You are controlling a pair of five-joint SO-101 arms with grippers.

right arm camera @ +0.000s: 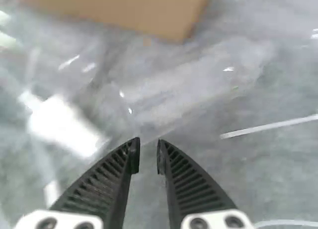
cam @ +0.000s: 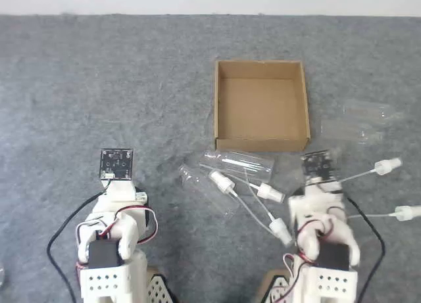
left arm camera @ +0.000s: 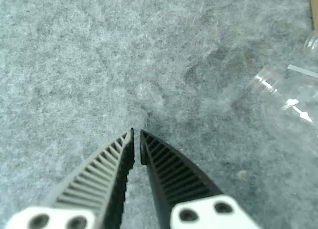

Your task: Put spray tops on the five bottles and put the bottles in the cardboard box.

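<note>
Box first: the cardboard box (cam: 262, 106) sits open-topped and empty at mid-table, in reach of both arms, likely set there as the drop point. None of the clear bottles is capped. All lie on their sides: one (cam: 242, 162) just in front of the box wall, another (cam: 200, 183) beside it with a bare neck, and a pair (cam: 358, 122) right of the box.

Spray tops lie loose. Three (cam: 271, 193) are between the arms, and two (cam: 388, 165) are off to the right. Their thin tubes cross each other and the near bottles, a tangle likely to snag any pick.

Left gripper (left arm camera: 137, 135) hangs over bare grey mat (cam: 99, 86), jaws nearly together and empty. Right gripper (right arm camera: 148, 145) is low above the clutter, with a slim gap between the jaws and nothing held.
</note>
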